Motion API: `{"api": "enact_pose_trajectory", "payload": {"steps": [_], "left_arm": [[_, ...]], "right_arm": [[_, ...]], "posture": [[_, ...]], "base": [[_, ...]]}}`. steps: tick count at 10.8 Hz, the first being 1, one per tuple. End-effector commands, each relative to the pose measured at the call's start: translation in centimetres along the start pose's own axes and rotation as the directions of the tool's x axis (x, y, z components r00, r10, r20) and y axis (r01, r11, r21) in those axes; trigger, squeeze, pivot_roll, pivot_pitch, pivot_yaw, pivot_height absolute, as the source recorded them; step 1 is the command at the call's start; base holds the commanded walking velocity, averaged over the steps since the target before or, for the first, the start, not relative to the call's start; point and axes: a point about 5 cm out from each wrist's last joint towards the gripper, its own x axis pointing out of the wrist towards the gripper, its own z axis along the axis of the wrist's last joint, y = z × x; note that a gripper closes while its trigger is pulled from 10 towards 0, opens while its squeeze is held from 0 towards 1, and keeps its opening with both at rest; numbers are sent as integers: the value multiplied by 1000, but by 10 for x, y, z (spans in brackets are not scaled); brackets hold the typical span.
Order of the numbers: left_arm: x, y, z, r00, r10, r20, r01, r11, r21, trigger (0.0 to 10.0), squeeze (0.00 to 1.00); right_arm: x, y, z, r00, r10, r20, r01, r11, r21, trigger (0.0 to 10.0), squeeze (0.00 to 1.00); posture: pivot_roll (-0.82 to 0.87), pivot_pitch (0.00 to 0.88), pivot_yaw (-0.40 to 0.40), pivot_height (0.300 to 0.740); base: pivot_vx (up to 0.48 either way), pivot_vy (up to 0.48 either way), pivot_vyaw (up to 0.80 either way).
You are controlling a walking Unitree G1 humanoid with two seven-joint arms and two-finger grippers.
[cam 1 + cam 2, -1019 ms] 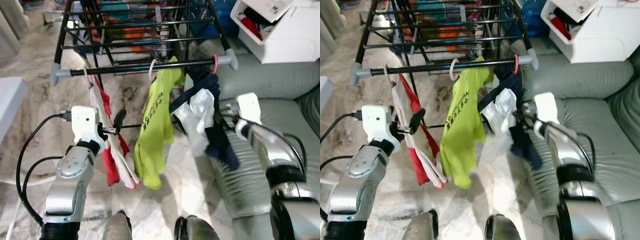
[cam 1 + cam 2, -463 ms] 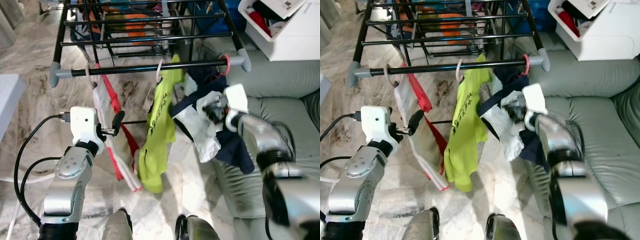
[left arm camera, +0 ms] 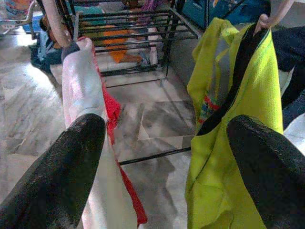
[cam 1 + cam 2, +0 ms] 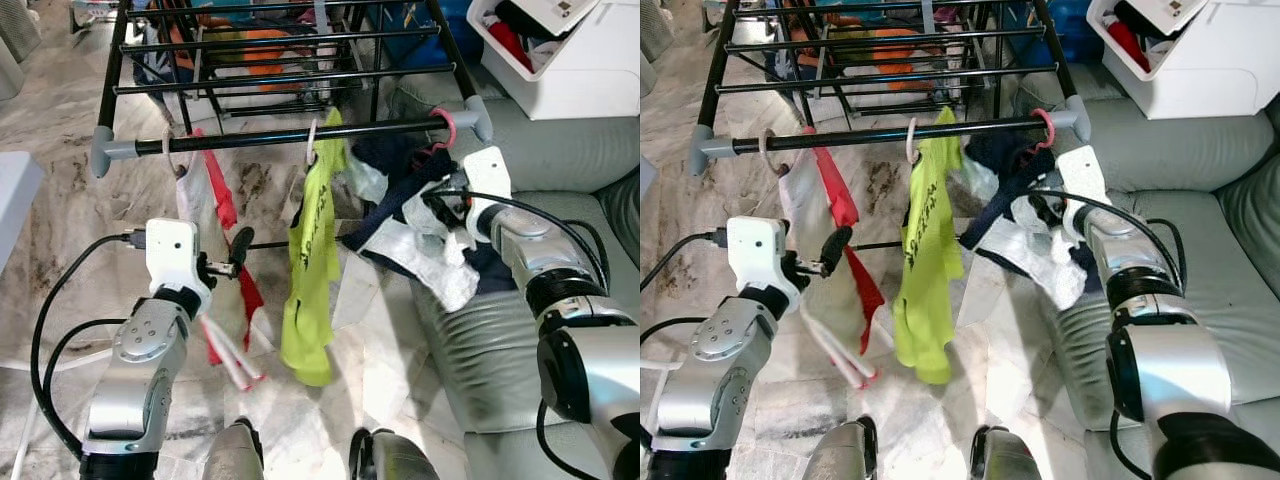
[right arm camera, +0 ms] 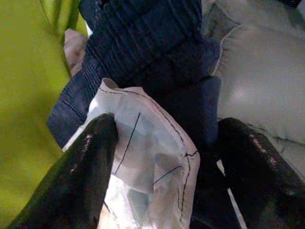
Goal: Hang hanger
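A black drying rack's front rail (image 4: 270,135) carries three hangers. A white hook holds a white and red garment (image 4: 205,200), a middle hook a yellow-green shirt (image 4: 312,260), and a pink hanger hook (image 4: 443,125) at the right end a navy and white garment (image 4: 400,195). My right gripper (image 4: 440,200) is up against that garment just below the rail, open, with navy and white cloth (image 5: 152,157) lying between its fingers. My left gripper (image 4: 835,240) is open at mid height, between the white and red garment (image 3: 90,90) and the yellow-green shirt (image 3: 252,114), holding nothing.
A grey sofa (image 4: 560,160) runs along the right, with a white bin (image 4: 570,50) of clothes behind it. More laundry lies below and behind the rack's rails (image 4: 270,60). A white table edge (image 4: 15,200) is at the left. Marble floor (image 4: 60,110) surrounds the rack.
My right gripper has risen towards the right end of the rail, with the navy and white garment lifted alongside it. The hanging garments have swung. My left arm has barely moved.
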Motion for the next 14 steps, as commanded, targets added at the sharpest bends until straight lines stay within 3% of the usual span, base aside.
{"api": "enact_pose_trajectory", "payload": {"steps": [1,3,6,7,8,9,10,11,12,13,14], "left_arm": [[-3,0,-3,1000,-2,-21,2,1000,17,10000,0],[-4,-2,-4,1000,-6,-30,7,1000,20,10000,0],[-4,-3,-5,999,-13,-39,14,1000,25,10000,0],[-4,-3,-5,999,-16,-44,18,999,28,10000,0],[-4,-3,-5,999,-18,-46,19,999,30,10000,0],[-5,-3,-5,999,-21,-48,22,999,31,10000,0],[-5,-2,-6,999,-23,-49,24,999,32,10000,0],[-4,-3,-5,998,-28,-49,29,999,33,10000,0],[-3,-4,-5,998,-34,-48,35,999,34,10000,0],[-3,-4,-4,998,-37,-48,39,999,34,10000,0],[-3,-4,-5,998,-39,-50,41,999,36,10000,0]], "right_arm": [[-2,-8,8,1000,13,5,-13,1000,-16,0,0],[-4,-9,7,997,79,-20,-79,997,-14,0,0],[-7,-5,-14,983,155,-103,-157,987,-17,1176,0],[-8,-4,-18,976,183,-118,-183,983,8,4902,0],[-8,-4,-17,975,193,-110,-190,981,36,10000,0],[-8,-6,-10,973,216,-85,-210,974,82,10000,329],[-9,-6,-11,973,208,-101,-204,978,49,10000,600],[-10,-7,-21,971,199,-133,-197,980,30,10000,620],[-10,-4,-27,967,209,-145,-203,978,56,8863,220],[-10,0,-30,963,220,-154,-214,975,58,0,192],[-8,6,-33,961,225,-162,-221,974,43,0,0]], "posture": [[44,176,-16,740],[37,180,-17,740],[37,180,-17,740],[41,181,-16,740],[41,181,-16,740],[42,180,-16,740],[43,177,-15,740],[43,177,-15,740],[40,172,-14,740],[40,172,-14,740],[44,167,-12,740]], "base": [[0,0,0],[0,0,0],[0,0,0],[0,0,0],[0,0,0],[0,0,0],[0,0,0],[0,0,0],[0,0,0],[0,0,0],[0,0,0]]}}
